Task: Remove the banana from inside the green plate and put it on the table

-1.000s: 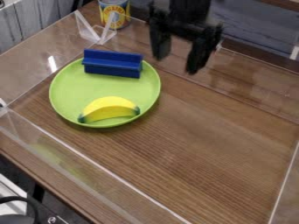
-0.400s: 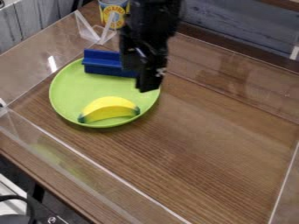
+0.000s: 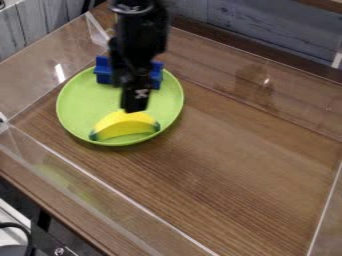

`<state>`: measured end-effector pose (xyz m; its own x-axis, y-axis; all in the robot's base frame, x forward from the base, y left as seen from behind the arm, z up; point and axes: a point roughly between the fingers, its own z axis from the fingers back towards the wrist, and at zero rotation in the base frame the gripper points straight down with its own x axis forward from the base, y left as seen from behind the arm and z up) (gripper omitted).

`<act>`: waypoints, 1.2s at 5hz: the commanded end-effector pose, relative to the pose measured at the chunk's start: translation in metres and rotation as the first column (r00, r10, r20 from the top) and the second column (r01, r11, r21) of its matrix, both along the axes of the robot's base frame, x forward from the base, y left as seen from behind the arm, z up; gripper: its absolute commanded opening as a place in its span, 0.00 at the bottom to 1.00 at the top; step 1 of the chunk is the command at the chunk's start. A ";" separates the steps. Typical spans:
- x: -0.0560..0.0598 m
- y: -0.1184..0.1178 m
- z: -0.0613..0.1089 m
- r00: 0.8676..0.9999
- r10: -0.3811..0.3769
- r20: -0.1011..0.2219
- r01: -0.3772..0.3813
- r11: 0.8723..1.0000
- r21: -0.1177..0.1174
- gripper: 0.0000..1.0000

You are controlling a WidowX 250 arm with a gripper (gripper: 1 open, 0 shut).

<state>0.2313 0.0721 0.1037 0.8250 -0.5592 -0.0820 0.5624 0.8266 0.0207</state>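
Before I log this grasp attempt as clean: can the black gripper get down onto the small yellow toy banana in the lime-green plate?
Probably yes. The black gripper hangs open just above the yellow toy banana, nothing lying between them. The blue rectangular block sits behind, at the lime-green plate's far side, seemingly out of the way.

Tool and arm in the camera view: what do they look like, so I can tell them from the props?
The arm is black and blocky, built of stacked boxy segments with a matte finish. The tool is black too, ending in flat dark fingers with a small pale mark on the lower one. No readable labels show at this size.
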 end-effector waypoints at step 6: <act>0.020 -0.001 -0.027 0.986 -0.143 0.084 0.146 0.989 -0.030 1.00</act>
<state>0.2478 0.0722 0.0708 0.7430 -0.6692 -0.0080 0.6692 0.7427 0.0234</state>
